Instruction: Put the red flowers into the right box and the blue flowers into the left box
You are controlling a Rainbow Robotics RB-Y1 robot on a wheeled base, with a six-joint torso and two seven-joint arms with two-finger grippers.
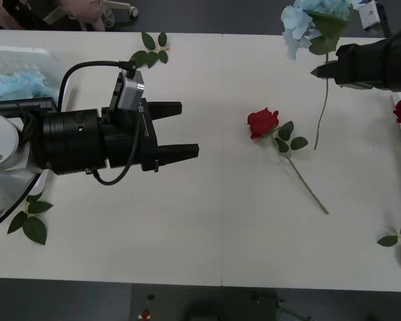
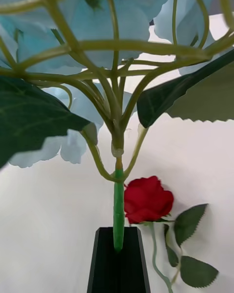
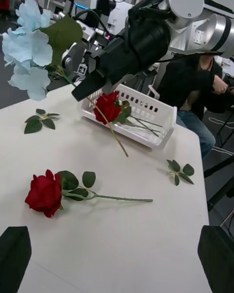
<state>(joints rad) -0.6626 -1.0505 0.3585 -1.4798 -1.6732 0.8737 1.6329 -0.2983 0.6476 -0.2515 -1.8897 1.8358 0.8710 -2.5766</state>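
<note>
Right gripper [image 1: 315, 71]: pinches a blue flower [image 1: 307, 20] by its stem, lifted near the surface's [image 1: 207, 221] far right edge. Left gripper [image 1: 184, 130]: fingers spread, hovering over bare surface left of centre. Red rose [image 1: 262, 123]: lying mid-surface, open room around it. Right box [image 3: 146, 122]: at the right edge, a rose [image 3: 107, 108] inside. Left box [image 1: 27, 60]: far-left corner, blue flowers [image 1: 17, 85] inside.
</note>
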